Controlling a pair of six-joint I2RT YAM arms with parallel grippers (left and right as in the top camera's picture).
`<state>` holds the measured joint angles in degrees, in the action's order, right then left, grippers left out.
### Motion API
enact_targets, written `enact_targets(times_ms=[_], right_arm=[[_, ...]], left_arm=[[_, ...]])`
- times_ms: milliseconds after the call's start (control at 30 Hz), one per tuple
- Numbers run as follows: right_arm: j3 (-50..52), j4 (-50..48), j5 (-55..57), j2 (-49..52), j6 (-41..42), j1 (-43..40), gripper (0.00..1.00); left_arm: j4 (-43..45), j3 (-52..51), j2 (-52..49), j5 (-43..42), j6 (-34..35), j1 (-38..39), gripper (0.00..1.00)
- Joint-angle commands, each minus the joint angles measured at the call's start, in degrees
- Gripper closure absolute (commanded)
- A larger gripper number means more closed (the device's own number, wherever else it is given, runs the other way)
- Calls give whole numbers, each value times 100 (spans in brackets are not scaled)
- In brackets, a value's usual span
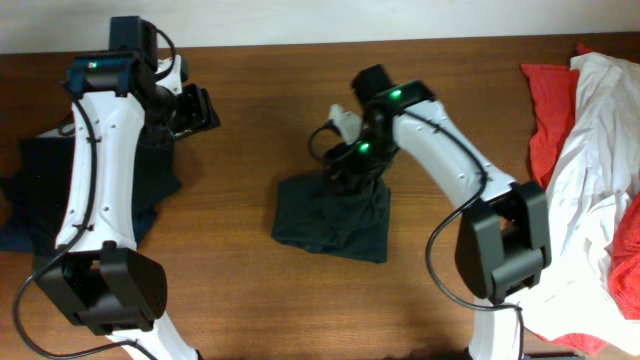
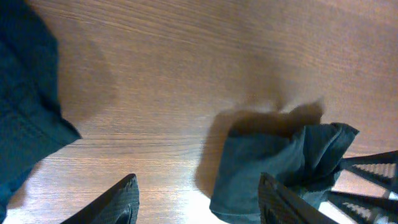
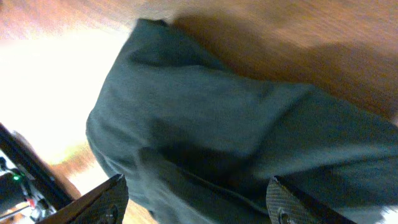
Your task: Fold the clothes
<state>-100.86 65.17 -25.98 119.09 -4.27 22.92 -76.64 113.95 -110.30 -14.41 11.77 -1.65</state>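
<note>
A dark green garment [image 1: 335, 215] lies folded in a rough square at the table's middle. My right gripper [image 1: 345, 165] is open just above its far edge; in the right wrist view the cloth [image 3: 236, 130] fills the frame between the spread fingers [image 3: 196, 202]. My left gripper [image 1: 195, 108] is open and empty at the far left, over bare wood. In the left wrist view the green garment [image 2: 273, 165] lies ahead of the open fingers [image 2: 199, 199]. A pile of dark navy clothes [image 1: 40, 190] lies under the left arm.
A heap of red and white clothes [image 1: 590, 150] lies at the table's right edge. The navy cloth also shows at the left of the left wrist view [image 2: 28, 106]. The table is brown wood [image 1: 260, 90].
</note>
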Motion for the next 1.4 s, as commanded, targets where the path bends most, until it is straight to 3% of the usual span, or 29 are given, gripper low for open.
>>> enact_targets(times_ms=[0,133,167,200,233,267,300,333,433,567,600,667,767,800,867,967,1033,1067,1100,1133,1200,1300,1367], right_arm=[[-61,-72,420,160,162,313,25],[245,1075,1049,435,160,404,26],[498,1445,1456,435,157,396,33],[758,1696,1773,435,177,385,83],[839,1856,1781,435,184,328,94],[839,1982,1784,435,184,278,94],[839,2236,1792,435,177,144,61],[841,2391,1832,435,177,44,20],[839,2723,2500,428,841,-533,1],[839,2730,2337,85,964,-909,1],[835,2608,1976,-155,901,-927,1],[828,2173,129,-529,-17,-1062,1],[831,1915,4,-533,133,-1178,1],[872,1784,122,-531,197,-1158,7],[1143,1537,776,-531,767,-1176,38],[2306,826,514,-531,798,-1130,38],[2896,509,507,-531,796,-1054,39],[3224,337,640,-531,800,-1056,39],[3353,243,798,-531,837,-1084,40],[3383,107,1609,-531,1397,-1226,39],[3239,-83,2076,-531,1414,-1447,39],[2142,-125,2374,-531,1353,-1797,39],[1093,885,2262,-540,1314,-1768,34]], left_arm=[[-15,37,42,-125,-57,-11,36],[-22,37,42,-125,-59,-13,36],[-20,37,44,-125,-59,-13,36],[-22,35,44,-125,-59,-13,36],[-22,37,44,-125,-59,-13,36],[-28,37,44,-125,-59,-13,36],[-39,35,44,-125,-59,-13,36],[-39,37,42,-125,-59,-13,36],[-55,35,44,-122,-83,-13,36],[-44,35,37,-129,-184,17,31],[-11,24,35,-129,-382,146,31],[221,-98,-17,-256,-931,579,30],[529,-142,-538,-728,-1690,1169,30],[592,-142,-885,-730,-1814,1405,30],[612,-142,-1482,-728,-1906,1725,30],[599,-142,-2330,-621,-1919,2127,31],[219,-142,-2594,-48,-1919,2192,31],[-203,-144,-2680,492,-1912,2184,44],[-487,-144,-2704,704,-1845,2146,50],[-846,-144,-2706,719,-1681,2063,63],[-1200,-144,-2706,715,-1429,1976,74],[-1648,-138,-2704,-529,-1154,1982,69],[-1517,4,-2459,-479,-1152,1908,69]])
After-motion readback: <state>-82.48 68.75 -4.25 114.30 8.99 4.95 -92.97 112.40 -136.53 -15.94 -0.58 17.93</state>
